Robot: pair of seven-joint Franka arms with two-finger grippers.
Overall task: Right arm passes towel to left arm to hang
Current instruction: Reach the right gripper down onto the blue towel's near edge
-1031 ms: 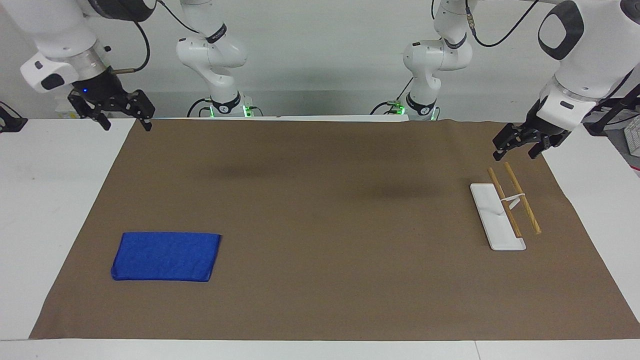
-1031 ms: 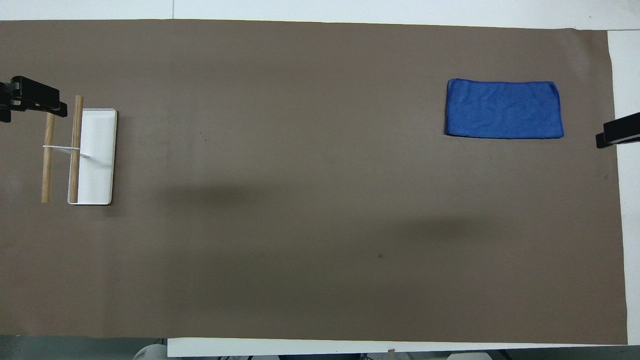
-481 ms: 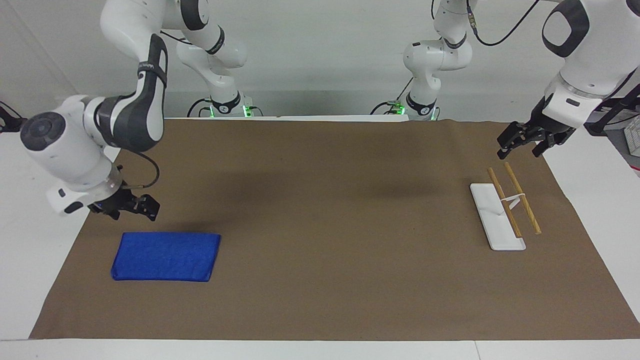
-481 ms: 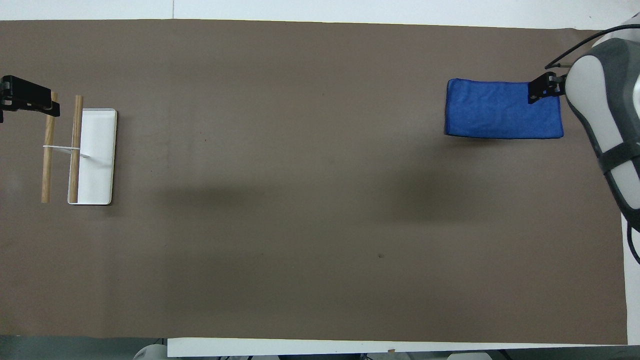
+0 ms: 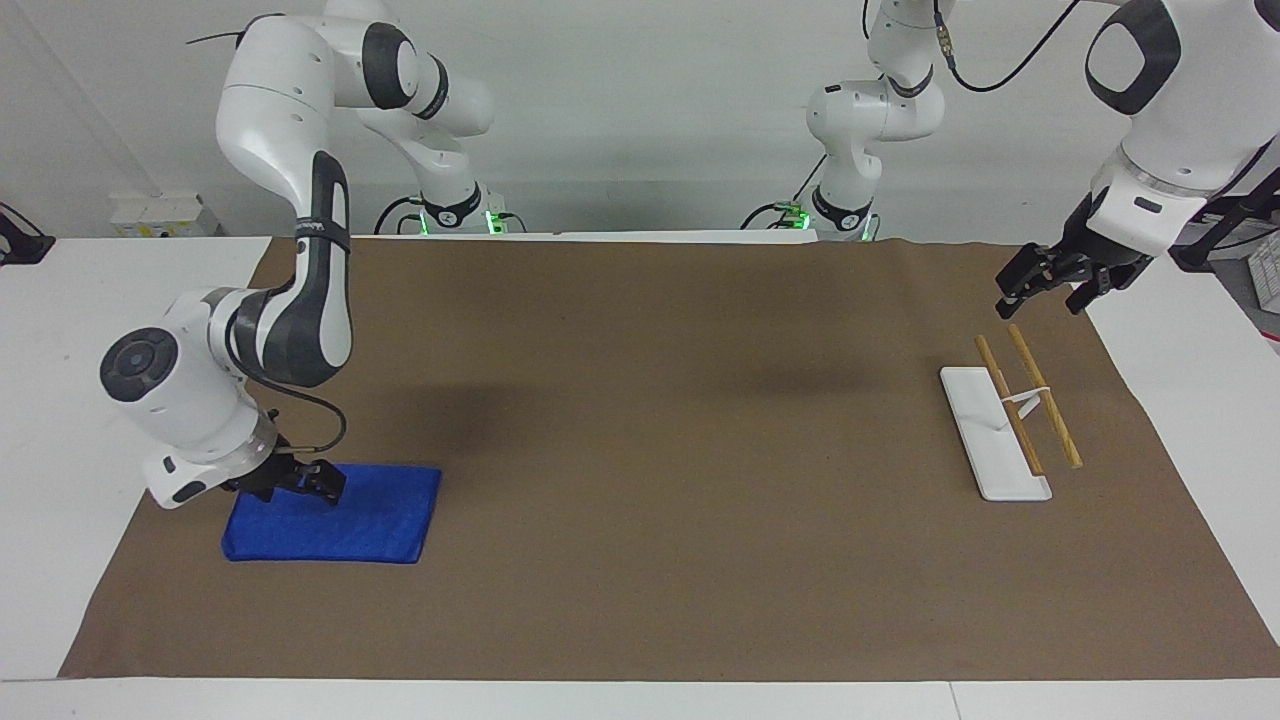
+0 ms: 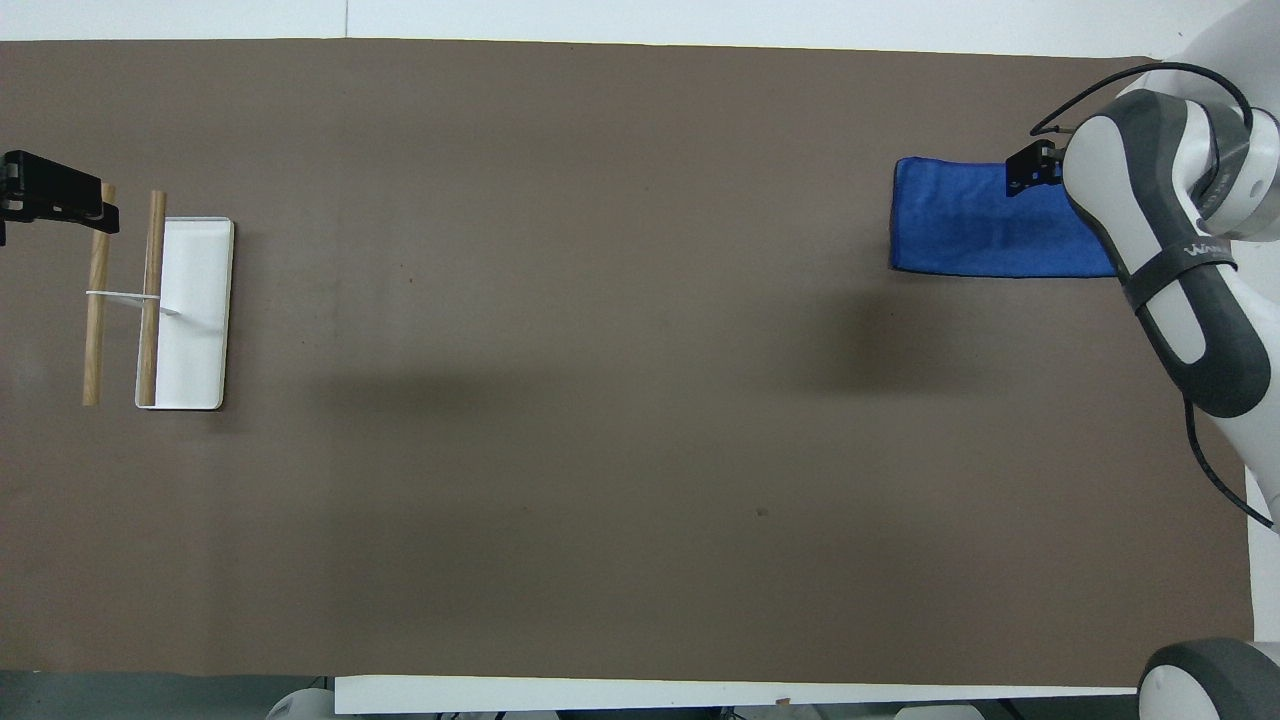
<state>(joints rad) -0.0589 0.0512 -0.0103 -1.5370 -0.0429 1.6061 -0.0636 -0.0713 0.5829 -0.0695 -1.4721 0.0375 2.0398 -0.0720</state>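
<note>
Both arms bent: right gripper (image 5: pixel 296 483) low over towel (image 5: pixel 350 520); left gripper (image 5: pixel 1050 281) above rack (image 5: pixel 1010 415).

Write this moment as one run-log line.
right hand: low at towel edge, no lift | left hand: waiting over rack | handover: not begun

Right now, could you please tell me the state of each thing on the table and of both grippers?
Blue folded towel: flat on the brown mat, not lifted.
White rack with two wooden rods: upright, bare.
Right gripper: low at the towel's edge farther from the robots.
Left gripper: open, above the rack, waiting.
</note>
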